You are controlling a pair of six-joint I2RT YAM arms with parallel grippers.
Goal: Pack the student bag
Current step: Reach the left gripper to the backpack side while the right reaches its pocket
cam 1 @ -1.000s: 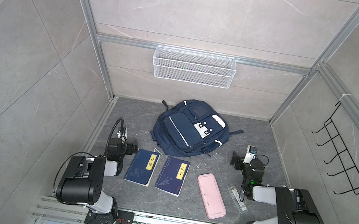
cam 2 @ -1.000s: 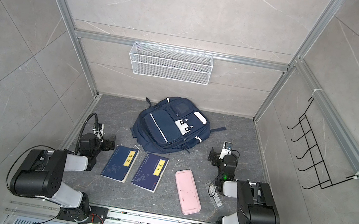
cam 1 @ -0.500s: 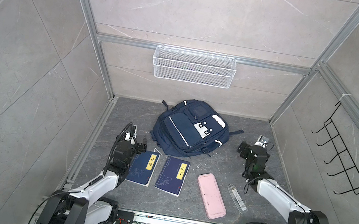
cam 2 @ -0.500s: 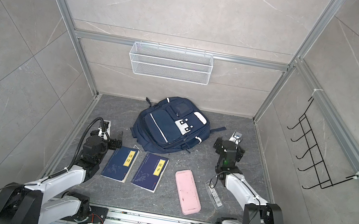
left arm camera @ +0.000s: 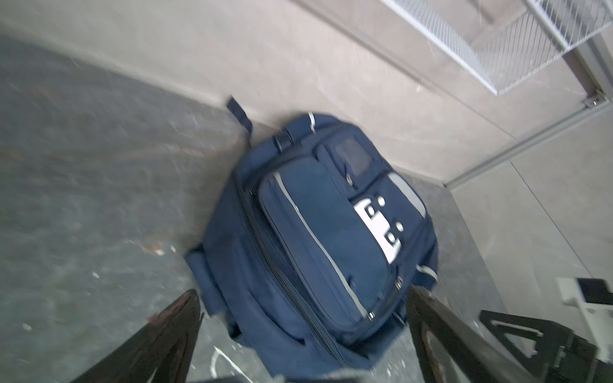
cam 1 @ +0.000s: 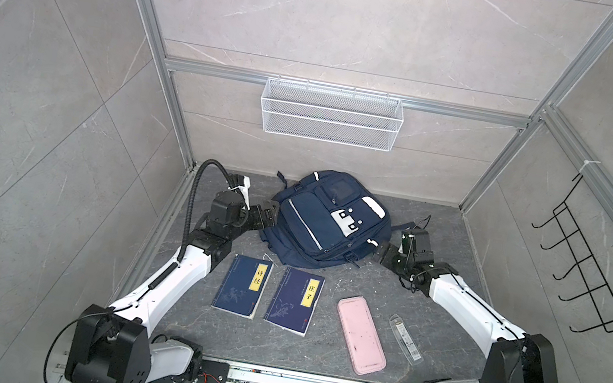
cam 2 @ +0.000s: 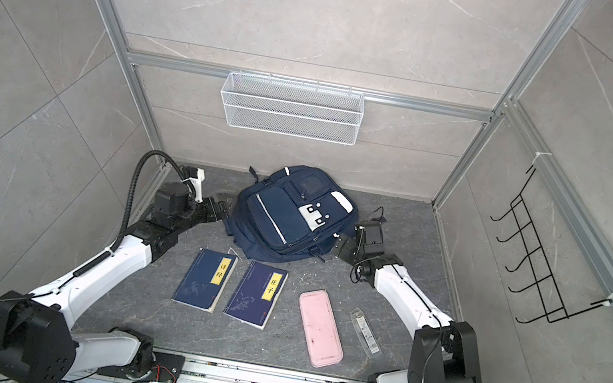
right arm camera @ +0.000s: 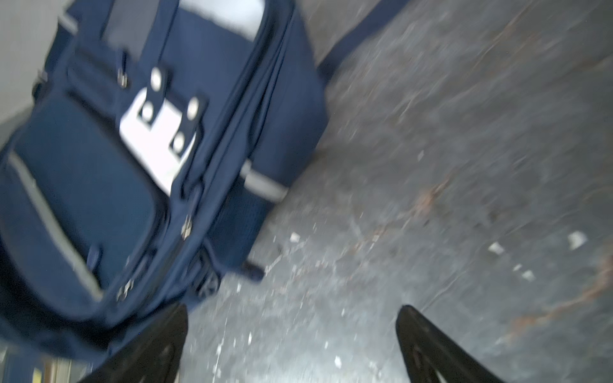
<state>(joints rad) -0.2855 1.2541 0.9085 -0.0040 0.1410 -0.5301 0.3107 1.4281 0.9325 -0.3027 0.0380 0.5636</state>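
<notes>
Two grippers flank the student bag point(cam 1: 327, 221), which lies front-up on the grey floor point(cam 1: 385, 290) between them, with its zipped pockets facing upward.

Left gripper point(cam 1: 265, 215): jaws spread wide, nothing held. The bag's side edge sits just beside its fingertips; contact cannot be confirmed. In the left wrist view the bag lies directly ahead of the spread fingers point(left arm camera: 179, 318).

Right gripper point(cam 1: 387, 254): jaws spread wide, nothing held. It stands just beside the opposite lower corner of the bag. In the blurred right wrist view, bare floor shows between its fingers point(right arm camera: 411, 318), with the bag off to one side.

Behind the left gripper, toward its arm base, lie two navy books point(cam 1: 242, 291). Behind the right gripper lie a pink case point(cam 1: 360, 335) and a clear ruler point(cam 1: 404, 339).
</notes>
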